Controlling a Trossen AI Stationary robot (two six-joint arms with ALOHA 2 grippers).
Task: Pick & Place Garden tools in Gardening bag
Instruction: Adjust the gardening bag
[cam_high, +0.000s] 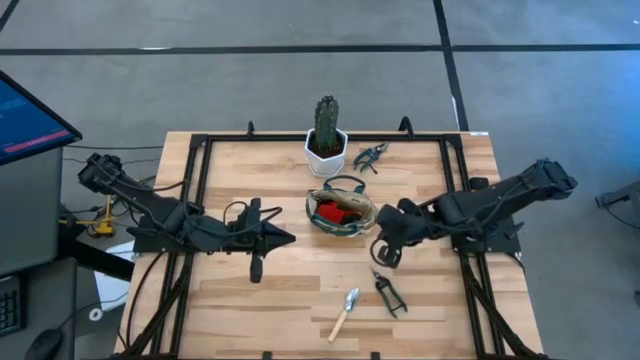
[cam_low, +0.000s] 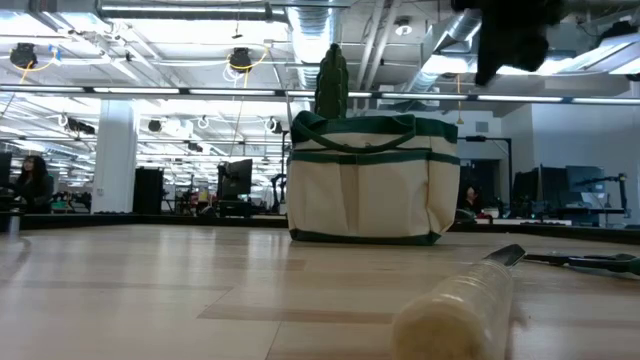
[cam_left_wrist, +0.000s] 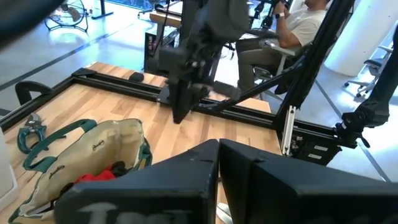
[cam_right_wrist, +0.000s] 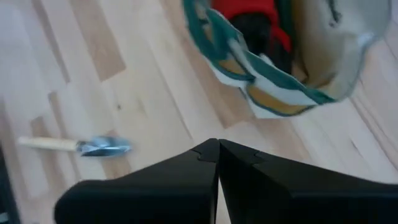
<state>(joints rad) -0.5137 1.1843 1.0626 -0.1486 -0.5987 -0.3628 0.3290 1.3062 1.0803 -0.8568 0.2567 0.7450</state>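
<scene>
The cream gardening bag (cam_high: 340, 211) with green trim stands upright at the table's middle, and red fabric (cam_high: 333, 212) lies inside it. It also shows in the low view (cam_low: 370, 185). A trowel with a wooden handle (cam_high: 345, 313) and dark shears (cam_high: 389, 291) lie near the front edge. A green-handled pruner (cam_high: 370, 155) lies at the back. My left gripper (cam_high: 290, 238) is shut and empty, left of the bag. My right gripper (cam_high: 384, 256) is shut and empty. It points down above the table, just right of the bag and nearer the front edge.
A green cactus in a white pot (cam_high: 326, 142) stands just behind the bag. A black frame (cam_high: 200, 170) runs along the table's left, right and far sides. Bare wood lies front left. A seated person (cam_left_wrist: 298, 25) shows beyond the table.
</scene>
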